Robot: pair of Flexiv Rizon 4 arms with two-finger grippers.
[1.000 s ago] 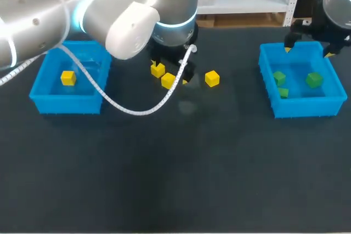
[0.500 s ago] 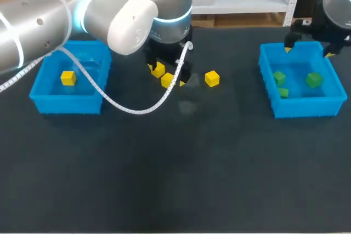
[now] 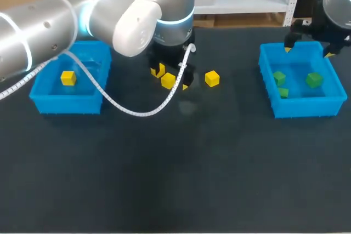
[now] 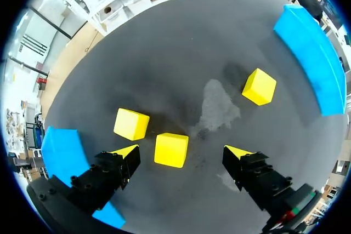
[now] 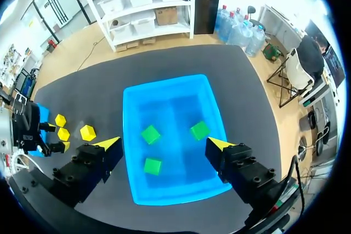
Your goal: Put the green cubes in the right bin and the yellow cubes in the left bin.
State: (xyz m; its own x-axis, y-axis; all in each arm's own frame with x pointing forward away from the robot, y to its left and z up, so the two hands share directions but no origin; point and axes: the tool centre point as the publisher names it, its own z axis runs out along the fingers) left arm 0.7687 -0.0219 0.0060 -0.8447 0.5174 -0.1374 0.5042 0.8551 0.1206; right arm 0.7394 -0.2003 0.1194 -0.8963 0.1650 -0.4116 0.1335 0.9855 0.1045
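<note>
Dial: head view, hub = centre of the dark table top (image 3: 175, 179), 12 = far edge.
L bin: blue plastic open-top left bin (image 3: 66, 105) at approx 10 o'clock.
In L bin: one binned yellow cube (image 3: 68, 78) on the floor, near the middle.
R bin: blue plastic open-top right bin (image 3: 304, 109) at approx 2 o'clock.
In R bin: green cube 1 (image 3: 279, 77) at the floor's 9 o'clock. Green cube 2 (image 3: 313, 79) at 3. Green cube 3 (image 3: 283, 92) at approx 7, just beside cube 1.
Loose cubes: three on the table at approx 12 o'clock, between the bins, nearer the L bin.
Yellow cube A (image 4: 170, 149): on the table, between the L fingers, closer to one of them; neither finger seems to touch it.
Yellow cube B (image 4: 131, 124): just beside A at A's 11 o'clock, ahead of the gripper.
Yellow cube C (image 3: 212, 78): at A's 3 o'clock, apart from A and B, outside the fingers.
Left gripper (image 4: 182, 153): low over cube A, fingers spread wide, nothing gripped.
L arm: enters from the view's left; white coiled cable (image 3: 131, 110) loops down off it.
Right gripper (image 5: 164, 144): above the R bin, twd its 12 o'clock wall. Fingers spread wide, nothing gripped, green cubes below.
</note>
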